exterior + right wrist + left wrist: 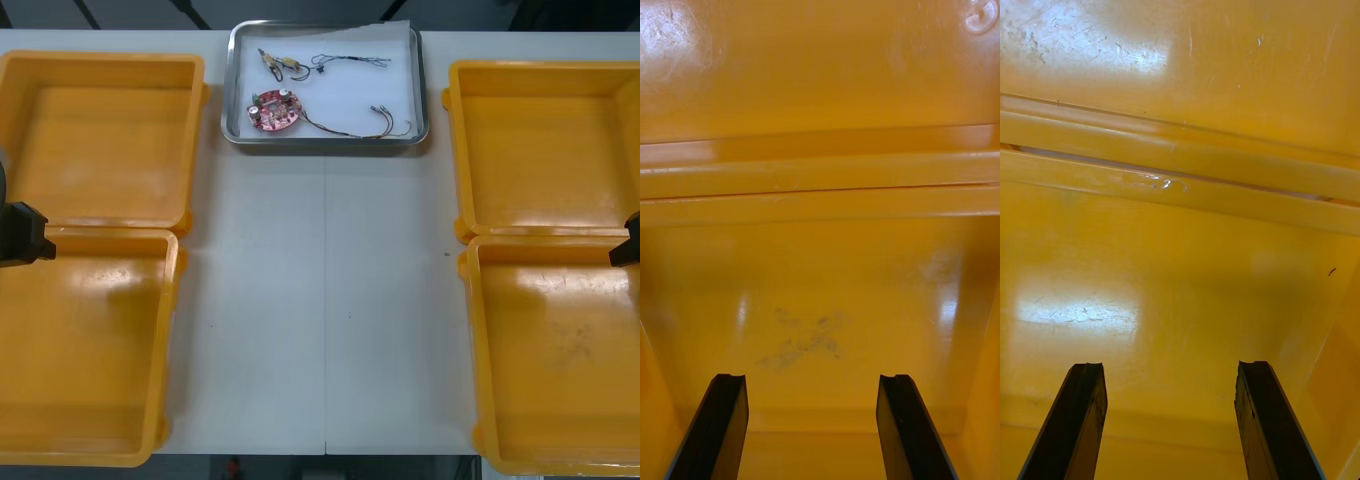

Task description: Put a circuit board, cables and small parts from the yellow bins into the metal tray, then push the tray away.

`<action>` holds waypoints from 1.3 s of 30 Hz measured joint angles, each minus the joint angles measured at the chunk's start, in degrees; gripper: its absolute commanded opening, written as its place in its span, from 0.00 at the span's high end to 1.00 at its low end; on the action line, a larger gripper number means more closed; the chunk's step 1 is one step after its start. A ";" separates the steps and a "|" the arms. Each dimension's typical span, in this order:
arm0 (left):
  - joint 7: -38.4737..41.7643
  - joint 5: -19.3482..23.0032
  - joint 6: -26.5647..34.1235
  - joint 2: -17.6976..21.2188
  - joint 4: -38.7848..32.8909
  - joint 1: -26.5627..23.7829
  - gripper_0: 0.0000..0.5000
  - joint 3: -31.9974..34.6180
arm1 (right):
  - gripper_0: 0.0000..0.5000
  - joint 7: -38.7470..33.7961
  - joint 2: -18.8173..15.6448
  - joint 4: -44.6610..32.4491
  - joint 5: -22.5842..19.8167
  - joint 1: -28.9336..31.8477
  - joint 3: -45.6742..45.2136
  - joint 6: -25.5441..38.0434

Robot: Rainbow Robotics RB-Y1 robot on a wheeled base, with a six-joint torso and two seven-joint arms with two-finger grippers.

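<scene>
**Tray at the far edge, both hands open over the bins**

The metal tray [236,92], white inside, sat at the far edge of the surface [320,300], between the two far yellow bins [100,140]. Inside it lay a round red circuit board [274,110], close to the tray's left wall. A thin dark cable [345,128] ran from the board toward the tray's right wall and ended in small connectors. Farther back, a thin bluish cable [350,60] stretched across the white lining. Just left of it were the small metal parts [270,62].

The left hand [1171,367] was at the left edge of the front view, about level with the seam where the near and far left bins met. Its two black fingers [1075,420] stood well apart with nothing between them, over the bare orange floor of a bin, with the joined rims beyond.

The right hand [812,377] was at the right edge, level with the seam between the two right bins. Its fingers [906,427] were likewise spread wide and gripped nothing, above a bin floor marked with faint dark scuffs.
</scene>
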 measured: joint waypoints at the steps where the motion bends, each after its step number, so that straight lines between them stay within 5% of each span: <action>1: 0.00 0.00 0.00 0.00 0.00 0.00 0.00 0.00 | 0.00 0.00 0.00 0.00 0.00 0.00 0.00 0.00; 39: 0.00 0.00 0.00 0.00 0.00 0.00 0.00 0.00 | 0.00 0.00 0.00 0.00 0.00 0.00 0.00 0.02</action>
